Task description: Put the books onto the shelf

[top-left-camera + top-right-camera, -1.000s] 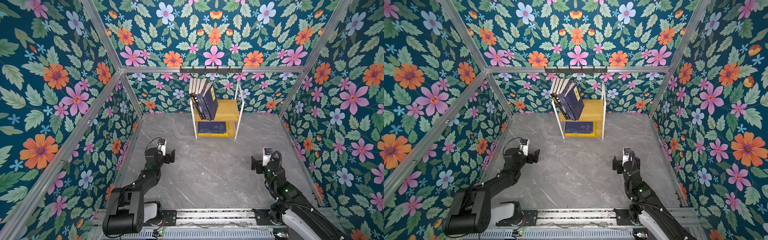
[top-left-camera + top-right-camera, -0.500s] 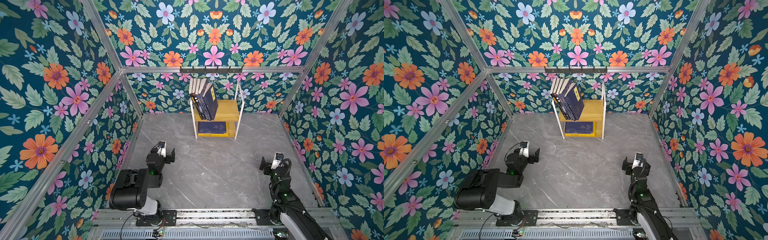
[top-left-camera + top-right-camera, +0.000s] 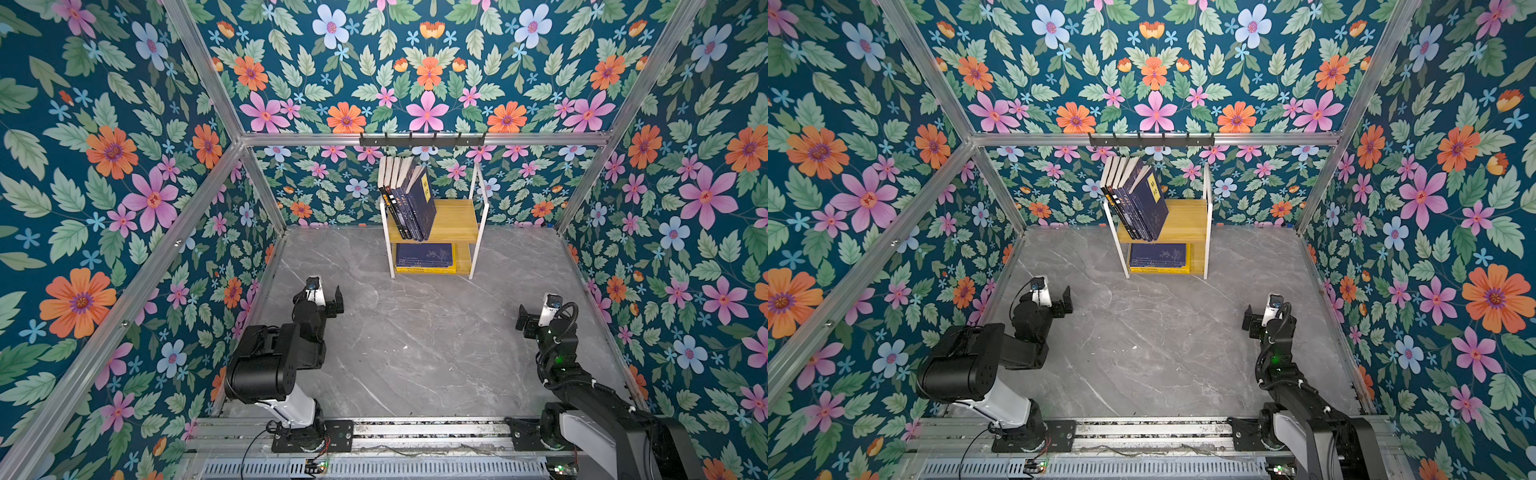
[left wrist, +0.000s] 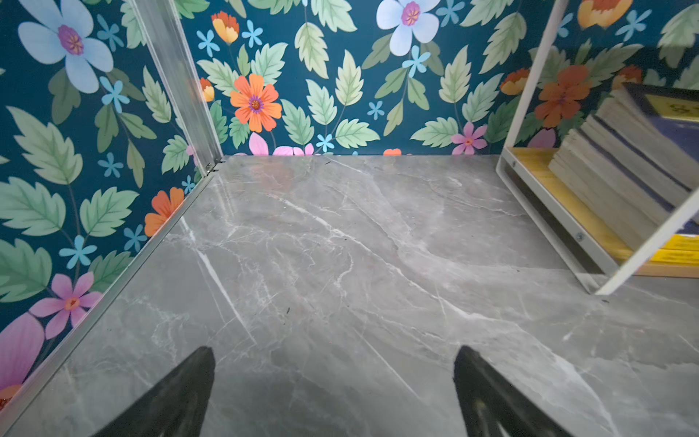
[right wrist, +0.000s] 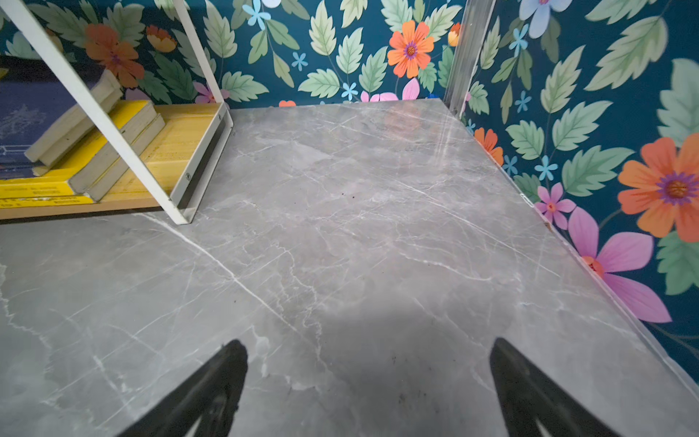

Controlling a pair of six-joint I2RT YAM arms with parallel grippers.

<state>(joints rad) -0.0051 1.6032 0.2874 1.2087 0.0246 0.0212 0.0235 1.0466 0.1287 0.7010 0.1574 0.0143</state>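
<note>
Cell: floral walls (image 3: 124, 187) on three sides; grey marble-look counter (image 3: 415, 353) is the work surface.

The shelf (image 3: 457, 216) stands back-centre on the counter, under a black hook rail (image 3: 422, 140).

The books (image 3: 415, 203): a tilted row on the upper board, tops leaning toward the left-side post; outermost cover is navy w/ a yellow label. A flat stack (image 3: 424, 255) lies on the lower board, navy on top, yellow ones beneath (yellow spines + page edges clear in the right wrist view). No book shows on the counter in any view.

Left pincer (image 4: 334, 357): released, jaws wide apart, nothing btw them, low over the near-left counter, well apart from the shelf.

Right pincer (image 5: 367, 348): also released + empty, over the near-right counter, aimed toward the back wall.

Step (judgement): placing looks done. Every visible book is on the shelf and both arms sit near their bases.

Next (judgement): nothing left to grasp. It calls for a check only, i.e. that the tilted row is stable. If a tidy-up is wanted, a gentle push from the row's right side would do it, w/ care to clear the thin white posts. Otherwise park both arms.
</note>
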